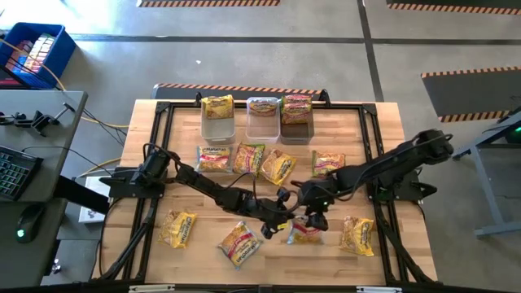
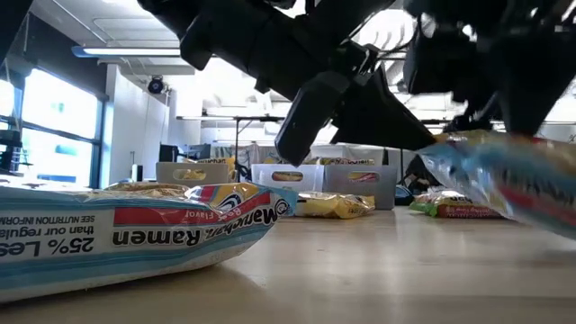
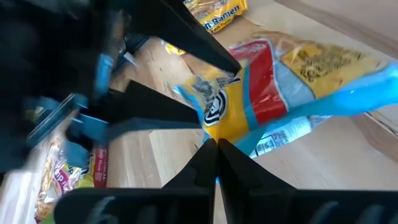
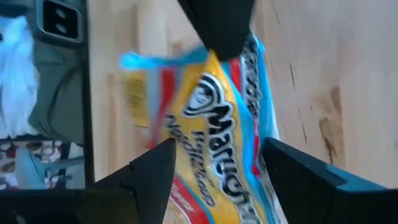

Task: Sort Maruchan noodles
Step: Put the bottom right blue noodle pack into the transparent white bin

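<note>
Wooden table (image 1: 383,155), slatted, flat; three rectangular bins (image 1: 263,119) along far edge. Crinkly blue-edged packet (image 1: 304,231), front centre, mid-handover: pinched in clenched left gripper (image 1: 281,224); right gripper (image 1: 316,218) still open, fingers straddling. Next, probably: carry to matching bin. Other packets scattered flat.

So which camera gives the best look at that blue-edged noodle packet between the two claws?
The right wrist view: the blue-edged packet fills it, logo readable, between the open right gripper. The left wrist view shows the shut left gripper pinching its edge. From above it's small; the low view shows it side-on.
</note>
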### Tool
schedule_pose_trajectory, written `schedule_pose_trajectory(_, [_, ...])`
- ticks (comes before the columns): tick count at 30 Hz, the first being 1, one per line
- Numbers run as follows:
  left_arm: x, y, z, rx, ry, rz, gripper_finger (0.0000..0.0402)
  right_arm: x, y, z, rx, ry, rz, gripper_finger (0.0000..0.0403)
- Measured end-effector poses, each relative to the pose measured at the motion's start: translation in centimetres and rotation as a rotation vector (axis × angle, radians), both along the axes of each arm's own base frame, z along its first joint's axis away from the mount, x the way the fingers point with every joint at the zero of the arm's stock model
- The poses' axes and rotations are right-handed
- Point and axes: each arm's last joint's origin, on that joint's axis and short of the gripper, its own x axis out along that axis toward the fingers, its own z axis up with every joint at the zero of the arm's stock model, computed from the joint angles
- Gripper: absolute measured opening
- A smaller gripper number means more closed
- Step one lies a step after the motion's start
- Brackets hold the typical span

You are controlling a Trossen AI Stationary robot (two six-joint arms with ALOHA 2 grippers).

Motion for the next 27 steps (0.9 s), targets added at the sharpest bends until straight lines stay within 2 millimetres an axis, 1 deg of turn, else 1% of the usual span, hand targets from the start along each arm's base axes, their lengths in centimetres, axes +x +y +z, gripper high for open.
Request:
schedule_pose_trajectory(3, [0.0,0.0,0.0,-0.005,-0.001,0.005,0.0,0.4,0.3,-1.0,0.036,0.027,0.025,0.0241])
schedule_pose_trajectory(7, [0.0,0.0,0.0,-0.003,-0.002,0.015,0.0,0.9,0.6,-1.5,0.106,0.017,0.089,0.0241])
schedule_pose_trajectory(12, [-0.1,-0.4,0.0,0.013,-0.004,0.009,0.0,0.6,0.2,-1.2,0.105,0.027,0.081,0.0241])
schedule_pose_trajectory(18, [-0.4,-1.2,0.0,0.05,-0.011,-0.005,0.0,-0.4,-0.6,0.9,0.031,-0.016,0.025,0.0241])
schedule_pose_trajectory(20, [-0.5,-1.4,0.1,0.066,-0.015,-0.001,0.0,-0.6,-0.8,1.3,0.014,-0.04,0.01,0.0241])
schedule_pose_trajectory(23, [-0.6,-1.6,0.4,0.08,-0.024,0.0,0.0,-0.7,-0.8,0.8,0.051,-0.069,-0.004,0.0241])
schedule_pose_trajectory(27, [-0.8,-1.8,1.5,0.083,-0.047,0.011,0.0,-0.8,-0.6,-0.2,0.163,-0.166,-0.021,0.0241])
